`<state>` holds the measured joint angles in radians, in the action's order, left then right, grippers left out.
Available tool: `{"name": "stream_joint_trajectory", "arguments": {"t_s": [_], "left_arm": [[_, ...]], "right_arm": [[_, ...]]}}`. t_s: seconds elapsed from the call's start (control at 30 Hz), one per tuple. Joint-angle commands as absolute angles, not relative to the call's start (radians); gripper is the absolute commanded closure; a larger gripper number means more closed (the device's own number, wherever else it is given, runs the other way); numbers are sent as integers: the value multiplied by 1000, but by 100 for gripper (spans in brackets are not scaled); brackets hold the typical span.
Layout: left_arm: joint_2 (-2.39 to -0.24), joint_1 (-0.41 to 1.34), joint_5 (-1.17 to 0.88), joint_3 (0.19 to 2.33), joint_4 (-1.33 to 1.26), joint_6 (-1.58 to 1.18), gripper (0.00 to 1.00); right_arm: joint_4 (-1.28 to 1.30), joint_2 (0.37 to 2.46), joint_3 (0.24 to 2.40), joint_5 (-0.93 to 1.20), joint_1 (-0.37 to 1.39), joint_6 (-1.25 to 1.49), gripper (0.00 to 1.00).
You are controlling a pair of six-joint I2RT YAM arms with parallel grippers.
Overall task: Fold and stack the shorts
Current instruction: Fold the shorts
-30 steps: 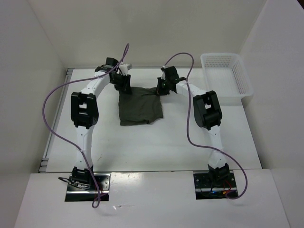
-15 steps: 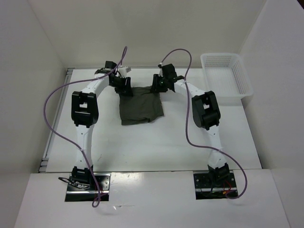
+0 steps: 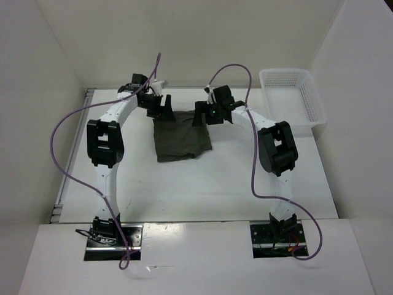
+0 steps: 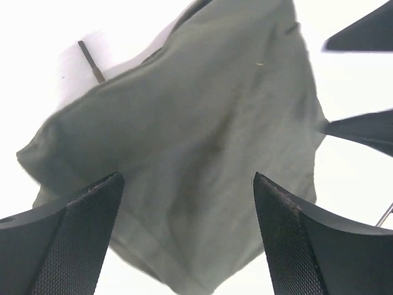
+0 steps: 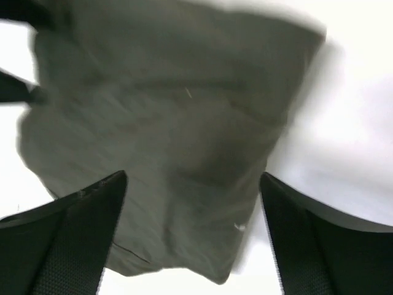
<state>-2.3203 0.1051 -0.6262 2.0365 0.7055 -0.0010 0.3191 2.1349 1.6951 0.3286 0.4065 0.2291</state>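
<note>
The shorts [image 3: 181, 138] lay folded at mid-counter [image 3: 184, 190], gripped by nothing: the left fingers [image 4: 67, 246] and right fingers [image 5: 61, 239] were spread above its far edge. The fold could be dragged open if a fingertip snagged loose cloth, or only one layer might be pinched. One pair of shorts, one basket [image 3: 314, 98] and two arms were counted.

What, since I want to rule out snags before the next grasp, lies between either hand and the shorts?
Nothing visible. Both wrist views show only the shorts beneath the open left hand and right hand, at the cloth's far edge. The basket sits apart at the far right.
</note>
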Motion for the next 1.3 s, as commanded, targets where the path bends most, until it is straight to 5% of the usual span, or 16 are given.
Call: {"name": "stream_joint_trajectory", "arguments": {"t_s": [0.0, 0.1, 0.27, 0.4, 0.57, 0.67, 0.73, 0.93, 1.1, 1.27], "left_arm": [[-2204, 91, -631, 1997, 709, 26, 7], [-2192, 80, -598, 1931, 696, 35, 7], [-2253, 80, -545, 1910, 666, 35, 7], [-2327, 80, -535, 1957, 646, 26, 7], [-2419, 80, -520, 2072, 646, -20, 7], [-2440, 80, -520, 2111, 646, -20, 8], [-2441, 80, -520, 2099, 646, -20, 8], [-2441, 80, -541, 2068, 635, -20, 13], [-2441, 80, -541, 2068, 635, -20, 24], [-2441, 80, -563, 2068, 635, -29, 38]], "right_arm": [[333, 2071, 1587, 327, 413, 230, 10], [324, 2036, 1493, 336, 413, 267, 20], [315, 1976, 1341, 336, 413, 287, 20], [302, 1925, 1269, 393, 413, 314, 39], [313, 1878, 1192, 402, 413, 324, 47], [278, 1868, 1183, 402, 413, 347, 47], [268, 1879, 1204, 378, 413, 347, 26], [259, 1948, 1270, 423, 403, 356, 25], [236, 1971, 1284, 422, 403, 420, 41], [236, 1991, 1293, 377, 403, 431, 85]]}}
